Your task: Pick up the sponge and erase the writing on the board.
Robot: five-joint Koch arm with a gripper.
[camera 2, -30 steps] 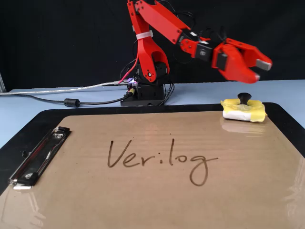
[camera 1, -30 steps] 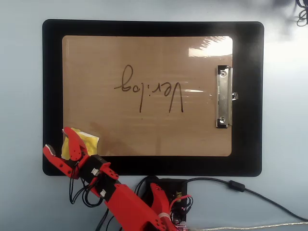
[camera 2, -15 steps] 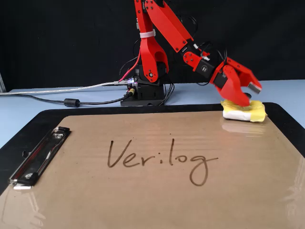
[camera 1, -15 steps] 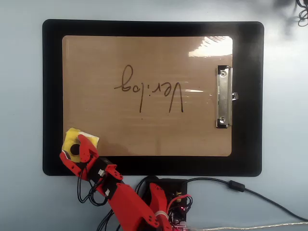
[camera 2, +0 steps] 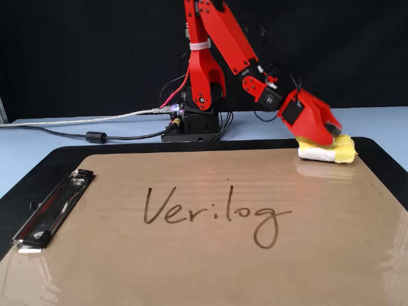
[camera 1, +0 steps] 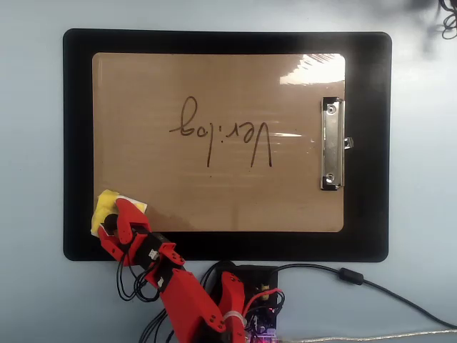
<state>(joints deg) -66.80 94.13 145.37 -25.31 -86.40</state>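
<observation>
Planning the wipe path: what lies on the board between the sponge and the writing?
Nothing: in the overhead view only bare brown board separates the sponge, under the gripper, from the writing. The fixed view agrees.

The gripper covers part of the sponge in both views, hiding its knob only in the fixed one, and its jaw gap cannot be told. The board runs off the fixed view's lower edge.
</observation>
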